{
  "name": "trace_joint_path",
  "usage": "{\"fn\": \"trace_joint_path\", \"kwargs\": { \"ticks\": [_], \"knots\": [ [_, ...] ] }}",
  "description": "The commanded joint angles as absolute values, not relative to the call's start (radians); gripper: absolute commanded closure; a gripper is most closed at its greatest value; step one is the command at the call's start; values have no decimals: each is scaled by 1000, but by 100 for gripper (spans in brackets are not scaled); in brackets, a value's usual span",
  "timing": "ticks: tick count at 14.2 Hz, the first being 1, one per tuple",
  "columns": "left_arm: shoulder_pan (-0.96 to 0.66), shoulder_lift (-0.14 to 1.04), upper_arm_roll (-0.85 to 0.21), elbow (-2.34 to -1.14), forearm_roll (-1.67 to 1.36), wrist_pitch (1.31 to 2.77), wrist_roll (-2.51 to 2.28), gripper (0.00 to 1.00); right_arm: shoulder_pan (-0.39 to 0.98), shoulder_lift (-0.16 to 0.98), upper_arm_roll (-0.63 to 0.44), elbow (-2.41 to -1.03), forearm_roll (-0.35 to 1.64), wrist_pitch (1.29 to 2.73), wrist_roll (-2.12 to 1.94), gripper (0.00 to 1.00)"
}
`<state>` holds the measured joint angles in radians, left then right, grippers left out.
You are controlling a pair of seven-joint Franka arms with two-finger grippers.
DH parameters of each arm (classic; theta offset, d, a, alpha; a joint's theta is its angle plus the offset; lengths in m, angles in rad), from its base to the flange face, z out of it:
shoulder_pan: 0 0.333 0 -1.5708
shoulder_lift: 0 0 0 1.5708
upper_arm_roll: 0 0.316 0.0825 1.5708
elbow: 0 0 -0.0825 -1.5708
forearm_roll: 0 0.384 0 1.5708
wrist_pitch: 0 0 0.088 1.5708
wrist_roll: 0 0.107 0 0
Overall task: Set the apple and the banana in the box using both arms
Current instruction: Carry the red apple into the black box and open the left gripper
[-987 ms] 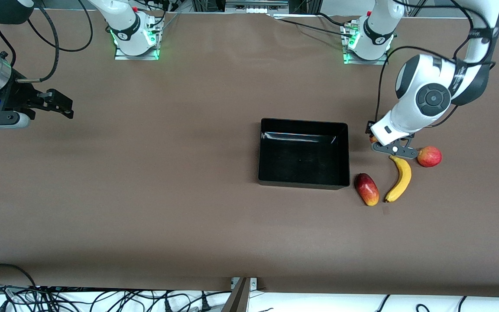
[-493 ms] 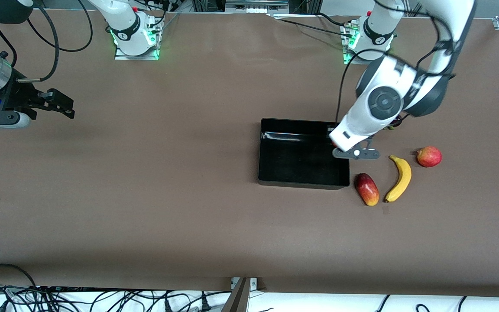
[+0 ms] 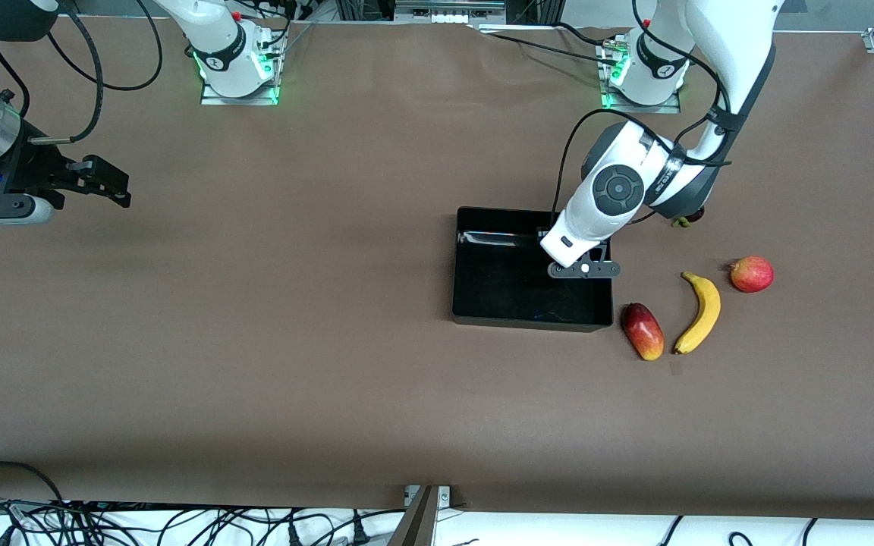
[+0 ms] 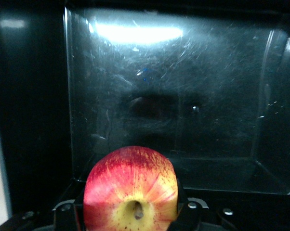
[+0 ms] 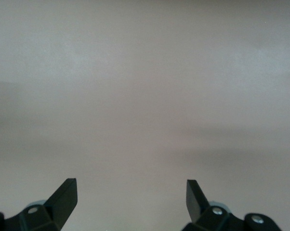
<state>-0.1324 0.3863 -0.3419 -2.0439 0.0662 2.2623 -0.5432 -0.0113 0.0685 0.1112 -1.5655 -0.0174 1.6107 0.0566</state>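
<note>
Since likely hard, round and slippery, squeezed at its sides: apple (image 4: pixel 130 187) in left gripper (image 3: pixel 583 270) over box (image 3: pixel 528 324). Waiting wide open at the right arm's end of the table (image 3: pixel 293 379): right gripper (image 3: pixel 114 186).

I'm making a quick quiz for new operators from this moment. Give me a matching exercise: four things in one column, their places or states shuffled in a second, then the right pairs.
Things:
1. apple
2. banana
3. right gripper
4. box

Places or states:
A. open, waiting over bare table at the right arm's end
B. held in the left gripper over the box
C. on the table between two reddish fruits
D. black, open-topped, nothing lying in it

Pairs: 1-B, 2-C, 3-A, 4-D
</note>
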Motion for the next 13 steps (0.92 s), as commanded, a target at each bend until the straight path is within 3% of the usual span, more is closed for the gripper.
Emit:
{"fn": "trace_joint_path", "kwargs": {
  "ticks": [1,6,7,9,13],
  "knots": [
    [-129,394,-339,-2104,71,2347,-555,80,-28,66,123,-1557,0,1597,51,0],
    [-126,429,-337,-2106,87,2372,-557,76,-28,66,123,-1557,0,1597,51,0],
    [-124,431,-337,-2106,87,2372,-561,57,-28,66,123,-1555,0,1597,51,0],
    [-123,430,-337,-2105,89,2370,-571,0,-28,66,123,-1557,0,1597,51,0],
    [-117,382,-337,-2039,89,2237,-569,0,-28,66,123,-1557,0,1597,51,0]
  ]
}}
